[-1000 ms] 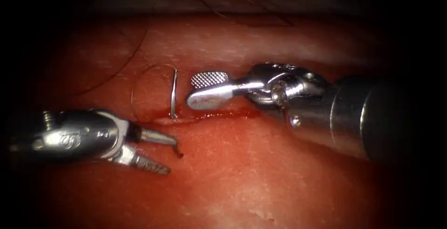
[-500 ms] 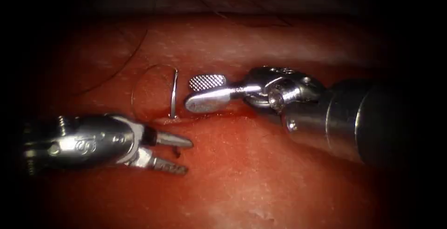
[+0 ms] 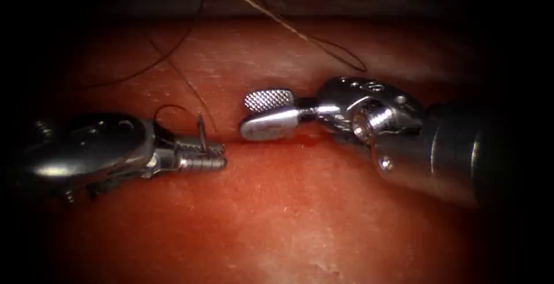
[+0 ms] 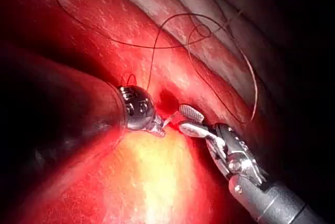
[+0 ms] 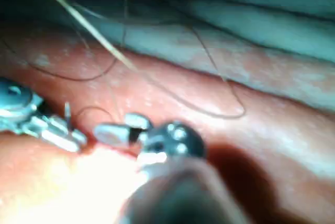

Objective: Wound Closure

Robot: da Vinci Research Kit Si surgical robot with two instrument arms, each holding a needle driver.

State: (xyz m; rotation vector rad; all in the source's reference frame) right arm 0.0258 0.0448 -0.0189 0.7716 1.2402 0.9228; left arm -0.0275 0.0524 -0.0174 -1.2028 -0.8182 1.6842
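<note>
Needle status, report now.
Left tool shut on needle, most of it clear of tissue. Right tool open, empty, beside it. Thread loose behind.

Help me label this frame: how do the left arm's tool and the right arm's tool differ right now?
The left tool has its jaws shut on the needle, whose short visible part stands up from them; the right tool has its jaws open and holds nothing. The left tool comes in from the endoscope view's left, the right tool from its right, tips facing with a gap between. Both hover at the cut in the tissue.
</note>
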